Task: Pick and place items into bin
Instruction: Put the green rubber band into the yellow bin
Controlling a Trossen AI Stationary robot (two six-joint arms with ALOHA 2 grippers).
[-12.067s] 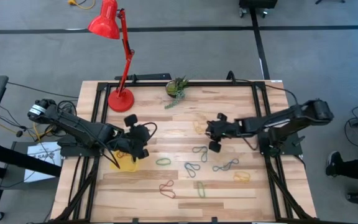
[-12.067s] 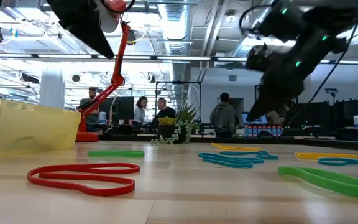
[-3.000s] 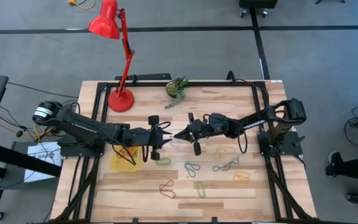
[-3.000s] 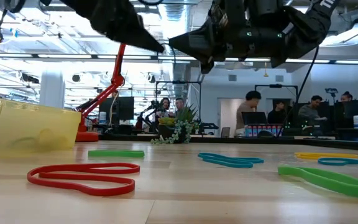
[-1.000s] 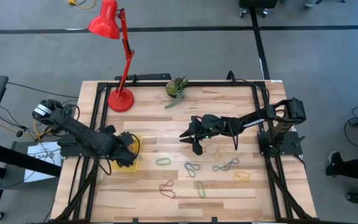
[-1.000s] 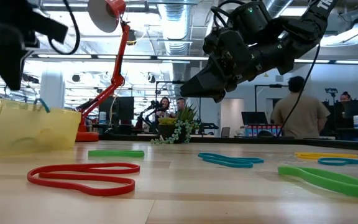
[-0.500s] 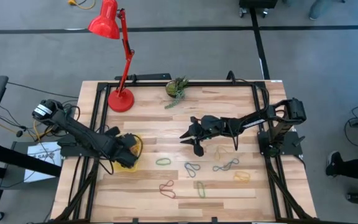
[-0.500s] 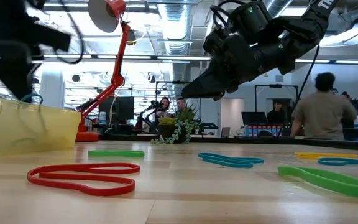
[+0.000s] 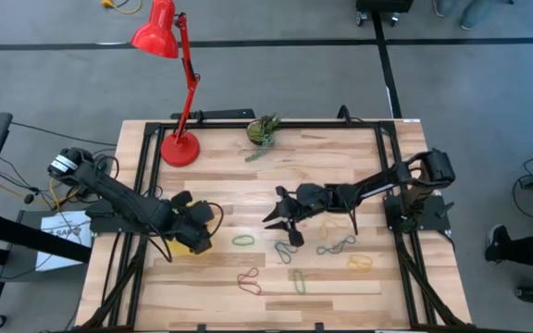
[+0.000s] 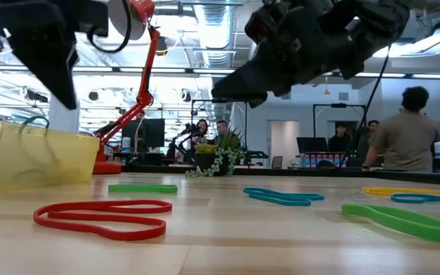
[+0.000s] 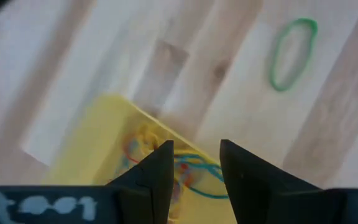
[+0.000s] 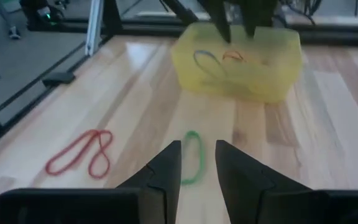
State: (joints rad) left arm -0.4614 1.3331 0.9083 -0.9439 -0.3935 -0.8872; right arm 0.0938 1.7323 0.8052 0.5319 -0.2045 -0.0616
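Wooden tabletop [image 9: 340,148]: seven rubber-band loops [image 9: 290,251] loose, 3 o'clock of yellow bin [image 9: 189,242] holding several bands. Left gripper [image 9: 202,225] open, empty, above bin. Right gripper [image 9: 279,225] open, empty, mid-table.

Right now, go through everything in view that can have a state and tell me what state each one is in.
left gripper: open, empty, above the bin.
right gripper: open, empty, in the air mid-table.
bin: upright, several bands inside.
green band: flat on the table, outside the bin.
red band: twisted, flat on the table.
red lamp: standing at the table's far edge.
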